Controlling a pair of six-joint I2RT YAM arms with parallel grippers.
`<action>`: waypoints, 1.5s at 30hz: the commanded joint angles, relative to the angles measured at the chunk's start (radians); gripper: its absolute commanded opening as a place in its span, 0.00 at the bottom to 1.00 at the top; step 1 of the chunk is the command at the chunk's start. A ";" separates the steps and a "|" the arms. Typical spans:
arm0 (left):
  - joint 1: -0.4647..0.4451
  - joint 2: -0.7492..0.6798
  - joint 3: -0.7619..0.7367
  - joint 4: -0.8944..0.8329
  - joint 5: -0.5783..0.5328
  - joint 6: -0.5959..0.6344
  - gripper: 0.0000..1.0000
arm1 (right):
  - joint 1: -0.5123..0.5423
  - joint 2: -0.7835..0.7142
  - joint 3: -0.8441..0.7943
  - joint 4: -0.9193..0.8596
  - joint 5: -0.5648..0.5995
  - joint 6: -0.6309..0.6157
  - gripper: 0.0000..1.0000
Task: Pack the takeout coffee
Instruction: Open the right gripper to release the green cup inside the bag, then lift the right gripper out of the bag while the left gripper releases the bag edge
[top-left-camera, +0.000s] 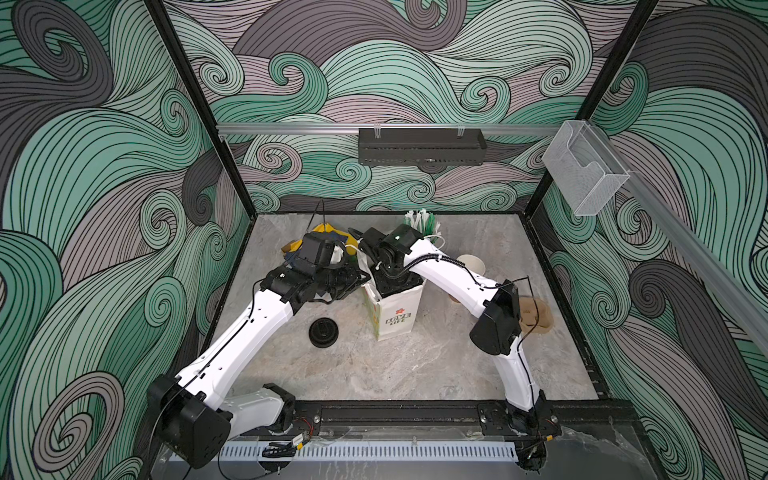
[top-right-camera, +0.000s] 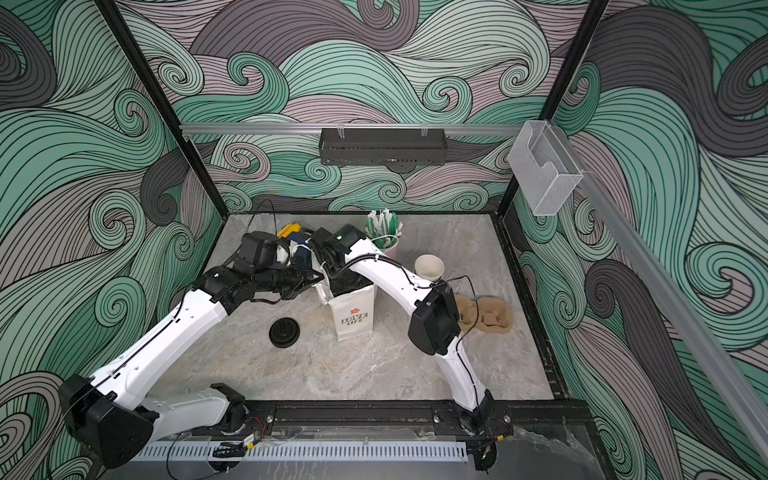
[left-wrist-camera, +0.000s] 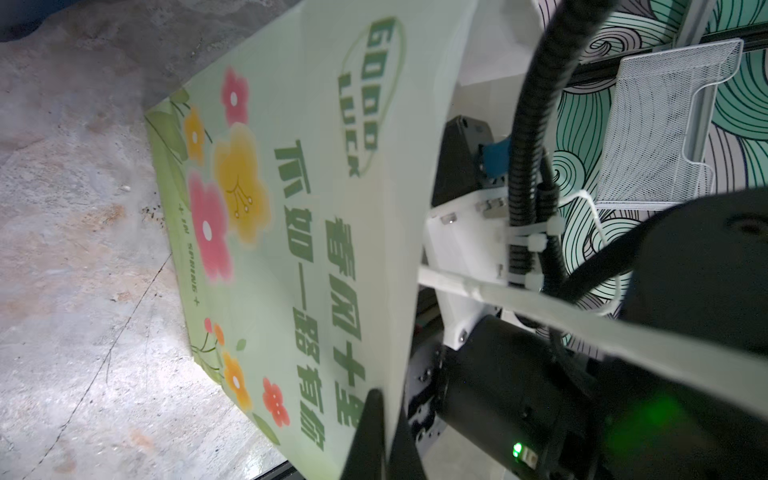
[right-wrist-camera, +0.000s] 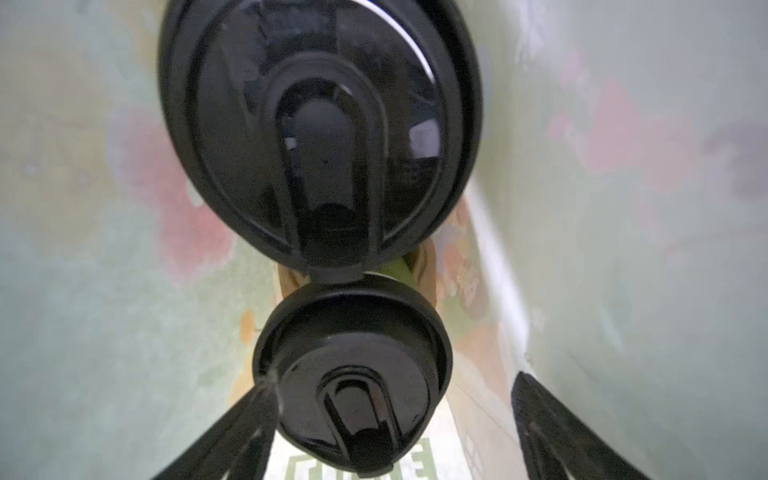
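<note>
A white paper bag (top-left-camera: 395, 320) (top-right-camera: 353, 318) printed with flowers stands mid-table. My left gripper (left-wrist-camera: 384, 399) is shut on the bag's rim, one finger on each side of the paper wall (left-wrist-camera: 316, 208). My right gripper (right-wrist-camera: 392, 384) reaches down inside the bag and stands open; in both top views its fingers are hidden by the bag. Two takeout coffee cups stand inside, mostly only their black lids showing. The smaller-looking lid (right-wrist-camera: 353, 365) lies between the open fingers, with a clear gap to one finger. The larger-looking lid (right-wrist-camera: 320, 137) lies beyond it. A sliver of green cup (right-wrist-camera: 399, 270) shows between them.
A loose black lid (top-left-camera: 323, 332) (top-right-camera: 284, 332) lies on the table left of the bag. A lidless cup, a brown pulp carrier (top-left-camera: 538, 318) (top-right-camera: 486, 313) and a holder of straws (top-left-camera: 422, 222) (top-right-camera: 382, 228) are right of and behind the bag. A yellow-and-blue item (top-right-camera: 291, 230) lies at the back.
</note>
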 joint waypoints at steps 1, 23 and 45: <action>-0.006 -0.005 -0.013 -0.061 -0.074 -0.002 0.00 | 0.020 -0.074 0.003 0.000 0.017 0.029 0.88; -0.005 0.005 0.003 -0.144 -0.125 0.005 0.00 | 0.028 -0.108 -0.005 0.072 0.004 0.051 0.85; -0.004 -0.059 0.020 -0.008 -0.114 0.034 0.57 | 0.081 -0.364 0.002 0.426 -0.093 -0.197 0.83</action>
